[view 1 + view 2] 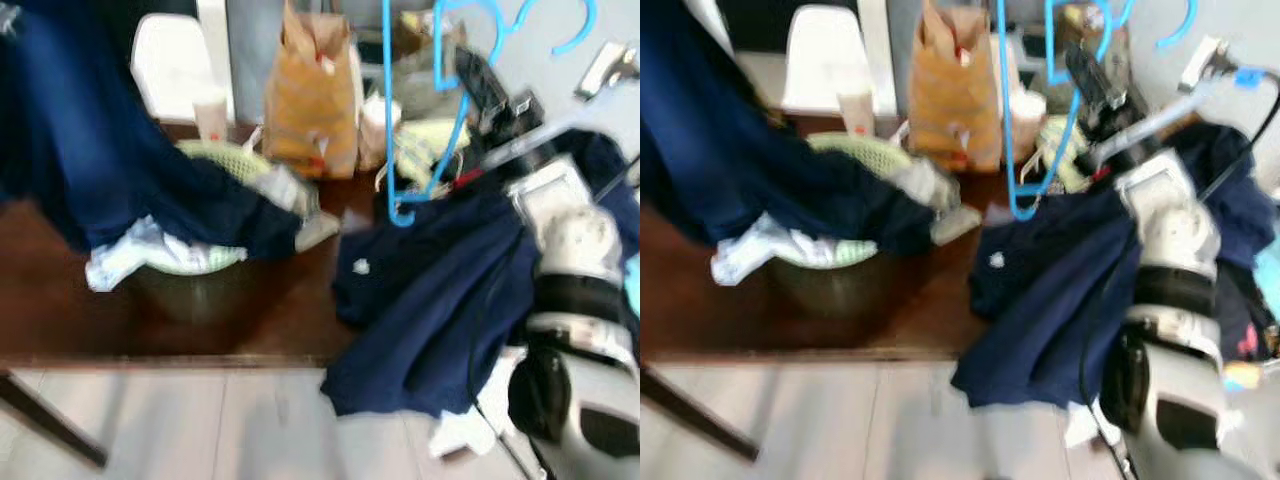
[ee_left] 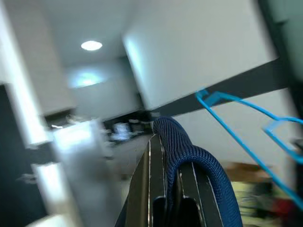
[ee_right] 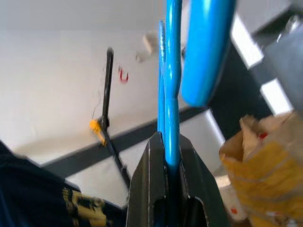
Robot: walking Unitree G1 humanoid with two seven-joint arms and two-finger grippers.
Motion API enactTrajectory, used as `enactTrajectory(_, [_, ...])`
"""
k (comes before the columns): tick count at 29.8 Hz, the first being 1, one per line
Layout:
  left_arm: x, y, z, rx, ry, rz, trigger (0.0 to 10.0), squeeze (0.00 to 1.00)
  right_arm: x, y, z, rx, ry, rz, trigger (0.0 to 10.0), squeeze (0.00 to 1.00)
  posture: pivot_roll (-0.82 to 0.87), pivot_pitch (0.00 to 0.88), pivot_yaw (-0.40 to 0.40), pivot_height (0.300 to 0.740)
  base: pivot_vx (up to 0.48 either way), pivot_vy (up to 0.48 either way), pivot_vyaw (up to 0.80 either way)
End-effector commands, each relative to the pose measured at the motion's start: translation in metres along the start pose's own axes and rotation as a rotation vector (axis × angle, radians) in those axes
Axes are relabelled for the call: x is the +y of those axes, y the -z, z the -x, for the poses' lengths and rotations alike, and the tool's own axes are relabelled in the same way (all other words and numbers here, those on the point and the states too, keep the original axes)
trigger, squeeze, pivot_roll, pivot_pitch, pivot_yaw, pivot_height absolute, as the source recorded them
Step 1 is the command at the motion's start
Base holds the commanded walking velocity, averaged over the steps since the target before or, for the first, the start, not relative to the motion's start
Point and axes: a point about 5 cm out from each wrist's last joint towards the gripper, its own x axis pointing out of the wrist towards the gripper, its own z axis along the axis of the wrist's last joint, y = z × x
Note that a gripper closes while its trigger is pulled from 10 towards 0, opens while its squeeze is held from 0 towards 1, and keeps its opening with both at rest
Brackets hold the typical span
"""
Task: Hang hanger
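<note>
Gripping blue hanger (image 3: 173,94) above table edge (image 1: 170,358)

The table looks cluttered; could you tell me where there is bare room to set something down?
The brown table is bare along its near edge, left of the dark blue garment, below the laundry basket. The back, around the paper bag, is crowded.

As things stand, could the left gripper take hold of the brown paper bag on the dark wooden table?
Probably not: the left gripper is shut on a navy blue garment, so the brown paper bag stays out of its grasp until it lets go.
</note>
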Motion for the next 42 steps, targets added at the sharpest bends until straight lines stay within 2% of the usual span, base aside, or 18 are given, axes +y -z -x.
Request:
enactTrajectory(1, [-0.009, 0.011, -0.001, 0.031, 0.003, 0.030, 10.0, 0.00, 0.003, 0.002, 0.001, -0.011, -0.016, 0.004, 10.0, 0.00, 0.08, 0.000, -0.033, 0.740, -0.480, 0.000, 0.00])
enactTrajectory(5, [-0.030, 0.017, -0.007, 0.030, 0.039, 0.141, 10.0, 0.00, 0.006, 0.005, 0.002, -0.009, -0.039, -0.004, 10.0, 0.00, 0.07, 0.000, -0.030, 0.740, -0.480, 0.000, 0.00])
enactTrajectory(9, [-0.037, 0.009, -0.016, 0.014, 0.054, 0.190, 10.0, 0.00, 0.013, 0.008, 0.002, 0.000, -0.105, -0.025, 10.0, 0.00, 0.07, 0.000, -0.024, 0.740, -0.480, 0.000, 0.00])
enactTrajectory(14, [-0.037, -0.007, -0.024, -0.069, 0.048, 0.272, 10.0, 0.00, 0.020, 0.009, 0.005, 0.007, -0.181, -0.063, 10.0, 0.00, 0.07, 0.000, -0.026, 0.740, -0.480, 0.000, 0.00])
enactTrajectory(16, [-0.036, -0.016, -0.027, -0.128, 0.053, 0.352, 10.0, 0.00, 0.026, 0.012, 0.009, 0.026, -0.240, -0.082, 10.0, 0.00, 0.07, 0.000, -0.027, 0.740, -0.480, 0.000, 0.00])
enactTrajectory(19, [-0.039, -0.016, -0.028, -0.143, 0.060, 0.406, 10.0, 0.00, 0.027, 0.014, 0.010, 0.042, -0.253, -0.081, 10.0, 0.00, 0.08, 0.000, -0.029, 0.740, -0.480, 0.000, 0.00])
enactTrajectory(22, [-0.045, -0.010, -0.027, -0.127, 0.074, 0.449, 10.0, 0.00, 0.027, 0.017, 0.011, 0.064, -0.246, -0.065, 10.0, 0.00, 0.08, 0.000, -0.031, 0.740, -0.480, 0.000, 0.00])
enactTrajectory(25, [-0.067, 0.039, -0.015, 0.070, 0.091, 0.504, 10.0, 0.00, 0.021, 0.026, 0.013, 0.129, -0.182, -0.017, 10.0, 0.00, 0.07, 0.000, -0.030, 0.740, -0.480, 0.000, 0.00])
enactTrajectory(29, [-0.078, 0.120, 0.032, 0.402, -0.001, 0.472, 10.0, 0.00, 0.004, 0.040, 0.033, 0.260, -0.061, 0.013, 10.0, 0.00, 0.04, 0.000, -0.029, 0.740, 0.000, 0.000, 0.00])
enactTrajectory(31, [-0.073, 0.151, 0.060, 0.557, -0.083, 0.446, 10.0, 0.00, -0.010, 0.054, 0.050, 0.363, 0.045, 0.050, 10.0, 0.00, 0.04, 0.008, -0.036, 0.740, 0.000, 0.000, -0.60])
enactTrajectory(32, [-0.073, 0.151, 0.060, 0.557, -0.083, 0.446, 10.0, 0.00, -0.010, 0.054, 0.050, 0.363, 0.045, 0.050, 10.0, 0.00, 0.04, 0.008, -0.036, 0.740, 0.000, 0.000, -0.80])
enactTrajectory(33, [-0.070, 0.169, 0.080, 0.649, -0.132, 0.409, 10.0, 0.00, -0.021, 0.064, 0.062, 0.432, 0.132, 0.060, 10.0, 0.00, 0.04, 0.011, -0.037, 0.740, 0.000, 0.000, -0.80])
enactTrajectory(34, [-0.063, 0.208, 0.135, 0.854, -0.275, 0.351, 10.0, 0.00, -0.047, 0.095, 0.105, 0.612, 0.390, 0.104, 10.0, 0.00, 0.02, 0.024, -0.048, 0.740, 0.000, 0.000, -0.80])
enactTrajectory(35, [-0.063, 0.208, 0.135, 0.854, -0.275, 0.351, 10.0, 0.00, -0.047, 0.095, 0.105, 0.612, 0.390, 0.104, 10.0, 0.00, 0.02, 0.024, -0.048, 0.740, 0.000, 0.000, -0.80])
enactTrajectory(36, [-0.065, 0.222, 0.161, 0.936, -0.321, 0.322, 10.0, 0.00, -0.054, 0.108, 0.128, 0.701, 0.482, 0.126, 10.0, 0.00, 0.01, 0.027, -0.049, 0.740, 0.000, 0.000, -0.80])
enactTrajectory(37, [-0.066, 0.229, 0.177, 0.982, -0.345, 0.306, 10.0, 0.00, -0.057, 0.116, 0.143, 0.754, 0.530, 0.140, 10.0, 0.00, 0.01, 0.027, -0.049, 0.740, 0.000, 0.000, -0.80])
enactTrajectory(38, [-0.066, 0.229, 0.177, 0.982, -0.345, 0.306, 10.0, 0.00, -0.057, 0.116, 0.143, 0.754, 0.530, 0.140, 10.0, 0.00, 0.01, 0.027, -0.049, 0.740, 0.000, 0.000, -0.80])
enactTrajectory(42, [-0.098, 0.250, 0.281, 1.263, -0.442, 0.315, 10.0, 0.00, -0.057, 0.148, 0.228, 0.914, 0.745, 0.123, 10.0, 0.00, -0.02, 0.049, -0.048, 0.740, 0.000, 0.000, -0.80])
